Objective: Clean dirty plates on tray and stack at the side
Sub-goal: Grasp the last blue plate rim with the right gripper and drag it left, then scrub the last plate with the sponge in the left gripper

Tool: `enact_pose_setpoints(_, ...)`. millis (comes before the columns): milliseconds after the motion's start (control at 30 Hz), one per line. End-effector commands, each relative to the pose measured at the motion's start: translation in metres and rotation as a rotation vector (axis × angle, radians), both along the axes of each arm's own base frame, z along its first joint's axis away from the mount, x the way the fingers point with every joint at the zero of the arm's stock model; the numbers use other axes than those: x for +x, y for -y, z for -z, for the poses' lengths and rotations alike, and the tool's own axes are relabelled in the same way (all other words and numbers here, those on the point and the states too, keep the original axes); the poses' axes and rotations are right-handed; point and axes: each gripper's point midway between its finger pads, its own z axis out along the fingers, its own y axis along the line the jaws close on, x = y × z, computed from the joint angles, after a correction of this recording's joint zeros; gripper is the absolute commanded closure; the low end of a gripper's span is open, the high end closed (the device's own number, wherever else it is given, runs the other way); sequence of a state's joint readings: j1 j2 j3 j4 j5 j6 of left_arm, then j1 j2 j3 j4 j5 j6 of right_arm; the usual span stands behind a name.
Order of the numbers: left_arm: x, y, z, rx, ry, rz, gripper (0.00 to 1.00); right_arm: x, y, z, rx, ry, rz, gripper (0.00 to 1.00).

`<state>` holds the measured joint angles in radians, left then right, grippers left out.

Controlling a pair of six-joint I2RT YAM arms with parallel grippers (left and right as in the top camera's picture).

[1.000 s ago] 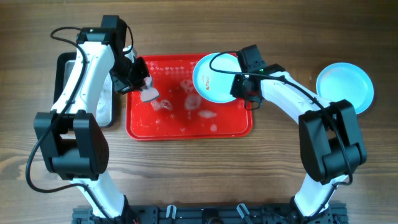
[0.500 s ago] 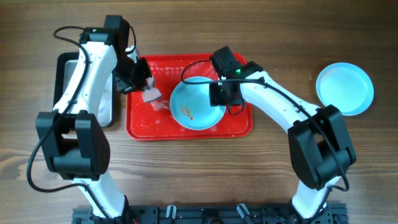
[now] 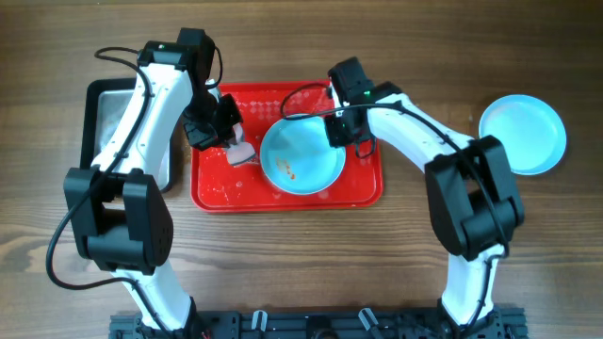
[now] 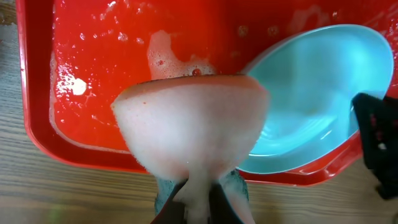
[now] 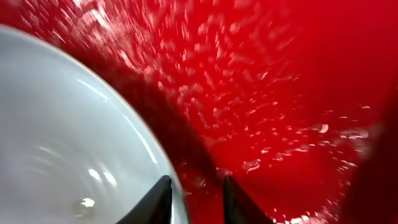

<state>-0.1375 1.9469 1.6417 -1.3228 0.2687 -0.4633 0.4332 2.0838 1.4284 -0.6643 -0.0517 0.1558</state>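
Left arm is bringing a soapy sponge to the dirty plate while the right arm is about to grip that plate in the tray.

The right gripper (image 3: 344,127) is closing on the plate's far-right rim, one finger on each side, with the plate resting in the wet red tray (image 3: 212,193). The left gripper (image 3: 221,132) is squeezing a foamy sponge (image 4: 193,124) between its jaws, just beside the plate's left edge, so the left arm seems best placed to scrub rightward. Brown specks (image 3: 287,171) are showing near the plate's middle. A second plate (image 3: 523,134) is lying on the table well apart to the right, and a metal pan (image 3: 104,104) is sitting left of the tray.
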Motion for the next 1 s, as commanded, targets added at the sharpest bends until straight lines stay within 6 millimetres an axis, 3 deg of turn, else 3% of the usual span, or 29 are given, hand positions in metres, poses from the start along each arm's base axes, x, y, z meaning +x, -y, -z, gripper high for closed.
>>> enact_pose_setpoints(0, -0.002, -0.001, 0.004, 0.016, -0.017, -0.015, 0.96, 0.000, -0.006, 0.008, 0.008, 0.002, -0.058, 0.88)
enact_pose_setpoints(33, -0.002, -0.001, 0.004, 0.016, -0.016, -0.015, 0.96, 0.003, -0.008, 0.007, 0.015, 0.014, -0.055, 0.95)
enact_pose_setpoints(167, -0.001, 0.001, 0.004, 0.016, -0.011, -0.010, 0.96, 0.005, -0.009, 0.006, 0.054, -0.004, 0.106, 0.96)
enact_pose_setpoints(300, 0.011, 0.015, 0.006, 0.024, 0.058, 0.032, 0.96, -0.004, -0.007, 0.002, 0.063, -0.073, 0.223, 0.96)
enact_pose_setpoints(433, 0.030, 0.045, 0.022, 0.070, 0.163, 0.120, 0.96, -0.008, -0.016, 0.000, 0.116, -0.113, 0.257, 0.96)
enact_pose_setpoints(600, 0.025, 0.077, 0.050, 0.110, 0.235, 0.282, 0.96, -0.009, -0.016, 0.000, 0.116, -0.117, 0.253, 0.96)
enact_pose_setpoints(800, 0.014, 0.086, 0.078, 0.157, 0.272, 0.383, 0.96, -0.010, -0.015, 0.000, 0.115, -0.120, 0.253, 0.96)
enact_pose_setpoints(967, 0.009, 0.065, 0.097, 0.245, 0.263, 0.376, 0.96, -0.010, -0.015, 0.000, 0.114, -0.121, 0.253, 0.96)
